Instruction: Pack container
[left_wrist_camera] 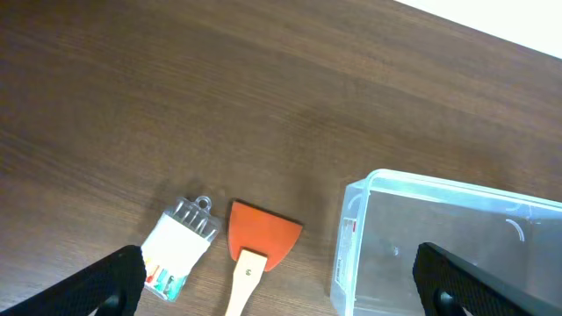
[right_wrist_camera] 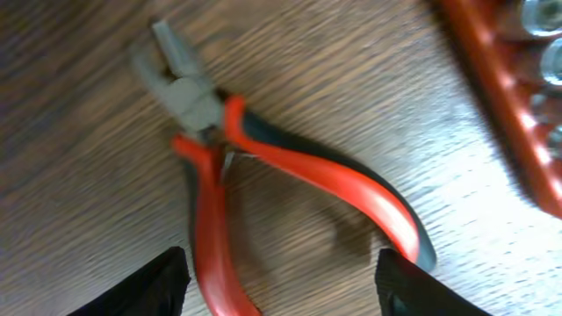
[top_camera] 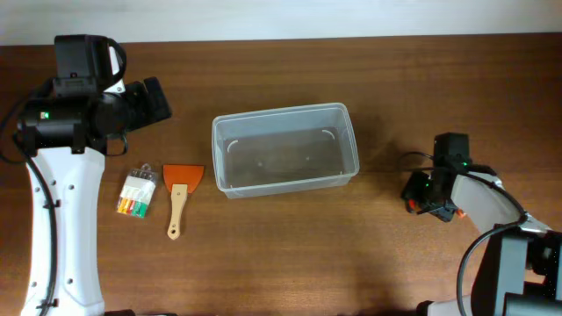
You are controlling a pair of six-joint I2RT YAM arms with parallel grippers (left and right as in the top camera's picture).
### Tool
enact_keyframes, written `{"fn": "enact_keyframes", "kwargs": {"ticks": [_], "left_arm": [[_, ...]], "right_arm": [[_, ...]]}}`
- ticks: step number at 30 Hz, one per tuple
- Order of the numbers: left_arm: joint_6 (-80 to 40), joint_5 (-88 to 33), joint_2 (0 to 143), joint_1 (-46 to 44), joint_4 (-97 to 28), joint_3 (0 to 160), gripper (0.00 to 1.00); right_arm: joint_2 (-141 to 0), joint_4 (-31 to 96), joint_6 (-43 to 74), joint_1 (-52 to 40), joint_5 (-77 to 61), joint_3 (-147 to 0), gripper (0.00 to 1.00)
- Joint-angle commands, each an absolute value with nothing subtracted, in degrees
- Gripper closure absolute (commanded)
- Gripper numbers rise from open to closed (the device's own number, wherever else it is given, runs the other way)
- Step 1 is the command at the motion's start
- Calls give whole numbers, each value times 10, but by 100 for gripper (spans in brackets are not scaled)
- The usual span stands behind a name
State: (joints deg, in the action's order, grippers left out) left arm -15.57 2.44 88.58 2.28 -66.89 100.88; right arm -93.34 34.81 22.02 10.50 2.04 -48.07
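The container (top_camera: 281,112) is a clear, empty plastic bin at the table's middle; its left end shows in the left wrist view (left_wrist_camera: 351,237). My left gripper (top_camera: 156,98) is open and empty, above the table, up and left of the bin; in its wrist view its fingers (left_wrist_camera: 277,263) frame an orange scraper with a wooden handle (left_wrist_camera: 259,235) and a small packet of coloured bits (left_wrist_camera: 180,246). My right gripper (top_camera: 423,195) is open, low over red-handled pliers (right_wrist_camera: 263,167), with its left finger outside the left handle and its right fingertip at the right handle's end.
The scraper (top_camera: 180,195) and the packet (top_camera: 138,191) lie left of the bin. A red holder with metal pieces (right_wrist_camera: 514,88) lies beside the pliers. The table's far edge meets a white wall (top_camera: 351,17).
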Motion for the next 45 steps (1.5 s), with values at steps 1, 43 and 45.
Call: {"fn": "enact_keyframes", "kwargs": {"ticks": [1,43,45], "left_arm": [[-151,30,886,25,-670,1012,1],[-151,30,886,25,-670,1011,1],[-151,30,886,25,-670,1012,1]], "right_arm": [[-938,347,205,109,17,-478,32],[-938,390,143,108,-11,-565,96],[-938,408,137,109,-11,-597,96]]}}
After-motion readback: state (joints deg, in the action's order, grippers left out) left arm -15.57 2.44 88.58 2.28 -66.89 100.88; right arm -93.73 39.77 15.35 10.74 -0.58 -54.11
